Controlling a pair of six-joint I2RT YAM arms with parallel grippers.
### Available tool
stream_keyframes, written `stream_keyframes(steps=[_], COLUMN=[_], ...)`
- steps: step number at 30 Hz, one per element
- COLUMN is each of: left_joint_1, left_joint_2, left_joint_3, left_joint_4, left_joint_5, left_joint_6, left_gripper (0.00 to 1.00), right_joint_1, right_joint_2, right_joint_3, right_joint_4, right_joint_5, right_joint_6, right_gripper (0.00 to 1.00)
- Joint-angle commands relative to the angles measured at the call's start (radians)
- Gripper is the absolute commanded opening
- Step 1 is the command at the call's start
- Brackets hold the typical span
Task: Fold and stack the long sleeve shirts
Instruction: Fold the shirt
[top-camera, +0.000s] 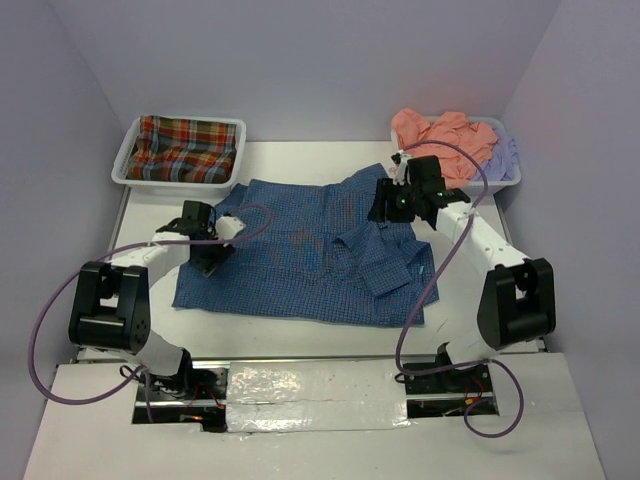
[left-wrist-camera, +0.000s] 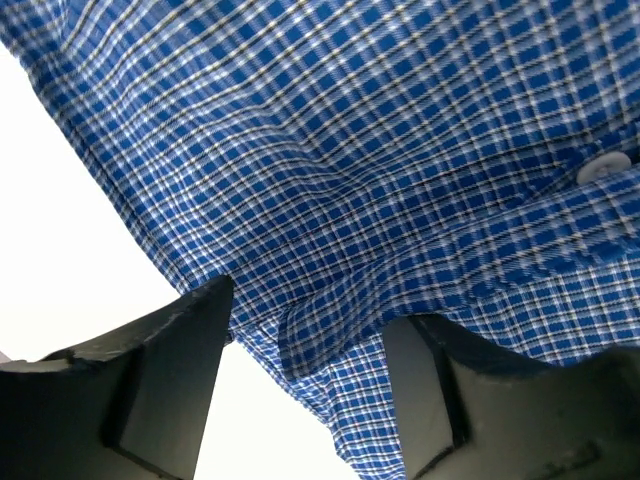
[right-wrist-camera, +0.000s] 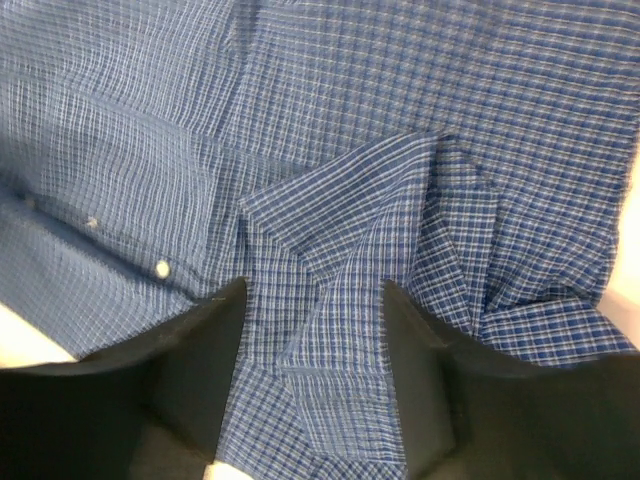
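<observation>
The blue fine-check shirt (top-camera: 300, 250) lies spread on the white table, its right sleeve folded back over its body. My left gripper (top-camera: 210, 255) is low at the shirt's left edge. In the left wrist view it (left-wrist-camera: 305, 345) is open, with the shirt's edge (left-wrist-camera: 330, 200) lying between the fingers (left-wrist-camera: 170, 370). My right gripper (top-camera: 385, 205) is at the shirt's upper right. In the right wrist view it (right-wrist-camera: 315, 345) is open over a creased fold of the shirt (right-wrist-camera: 350, 230). I cannot tell whether either gripper touches the cloth.
A white tray (top-camera: 130, 150) at the back left holds the red-green plaid shirt (top-camera: 185, 148). A white tray (top-camera: 505, 182) at the back right holds the salmon orange shirt (top-camera: 440, 132) and the pale lavender shirt (top-camera: 505, 152). Lavender walls close in both sides.
</observation>
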Motion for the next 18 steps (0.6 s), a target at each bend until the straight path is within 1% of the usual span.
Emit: stream_keyframes(steps=[1,3,4,5,6,7,8,9,10,11,12,13,14,16,17,18], left_joint_1=[0.028,0.048,0.077,0.090,0.150,0.178,0.207,0.268,0.299,0.324,0.356,0.362,0.364,0.364,0.362,0.362], left_joint_2=[-0.001,-0.009,-0.014,-0.026,-0.032,-0.052,-0.061,-0.067,-0.073,-0.078,-0.073,-0.066,-0.060,-0.035,-0.028,-0.020], left_joint_3=[0.034,0.057,0.071,0.100,0.117,0.131,0.143,0.164,0.169,0.172,0.168,0.163,0.151,0.120,0.105,0.099], left_joint_4=[0.006,-0.037,-0.056,-0.074,-0.106,-0.120,-0.135,-0.154,-0.196,-0.220,-0.243,-0.281,-0.293,-0.319,-0.323,-0.326], left_joint_5=[-0.006,0.033,0.054,0.068,0.108,0.123,0.142,0.186,0.211,0.232,0.250,0.270,0.275,0.313,0.320,0.326], left_joint_6=[-0.084,-0.106,-0.112,-0.121,-0.126,-0.130,-0.129,-0.126,-0.121,-0.106,-0.094,-0.071,-0.058,-0.032,-0.029,-0.026], left_gripper=[0.74,0.77,0.81,0.82,0.83,0.84,0.85,0.87,0.87,0.88,0.91,0.91,0.92,0.96,0.99,0.99], right_joint_1=[0.005,0.008,0.005,0.005,0.005,0.005,0.005,0.007,0.005,0.005,0.005,0.004,0.005,0.005,0.005,0.005], right_joint_2=[0.012,-0.016,-0.031,-0.074,-0.105,-0.135,-0.172,-0.254,-0.295,-0.341,-0.419,-0.451,-0.479,-0.527,-0.534,-0.533], right_joint_3=[0.090,0.112,0.112,0.103,0.089,0.040,0.006,-0.038,-0.083,-0.180,-0.228,-0.300,-0.327,-0.390,-0.407,-0.424], right_joint_4=[-0.047,-0.081,-0.090,-0.110,-0.120,-0.136,-0.140,-0.140,-0.139,-0.128,-0.125,-0.139,-0.157,-0.205,-0.216,-0.222], right_joint_5=[0.099,0.165,0.184,0.201,0.221,0.230,0.233,0.236,0.239,0.238,0.236,0.260,0.280,0.319,0.310,0.295], right_joint_6=[0.003,0.038,0.050,0.078,0.093,0.108,0.144,0.164,0.188,0.229,0.248,0.285,0.306,0.358,0.412,0.432], right_gripper=[0.66,0.72,0.76,0.81,0.83,0.89,0.89,0.90,0.90,0.91,0.93,0.94,0.94,0.93,0.93,0.92])
